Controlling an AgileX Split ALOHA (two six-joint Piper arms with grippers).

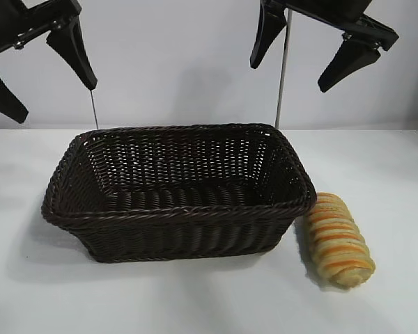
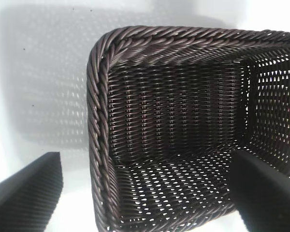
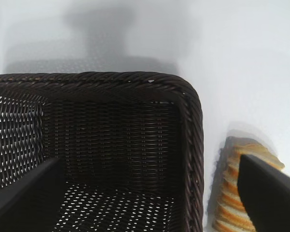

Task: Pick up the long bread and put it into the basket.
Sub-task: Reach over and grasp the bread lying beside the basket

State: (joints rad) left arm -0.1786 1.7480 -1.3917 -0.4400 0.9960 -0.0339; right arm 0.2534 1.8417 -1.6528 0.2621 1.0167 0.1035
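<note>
The long bread, tan-yellow with orange-brown stripes, lies on the white table just right of the basket. The basket is dark brown wicker and holds nothing. My right gripper hangs open high above the basket's back right corner. In the right wrist view the long bread shows beside the basket rim, partly behind one finger. My left gripper hangs open high above the basket's back left corner. The left wrist view looks down into the basket between wide-apart fingers.
The white table spreads out on all sides of the basket. A pale wall stands behind it, with two thin vertical rods at the back.
</note>
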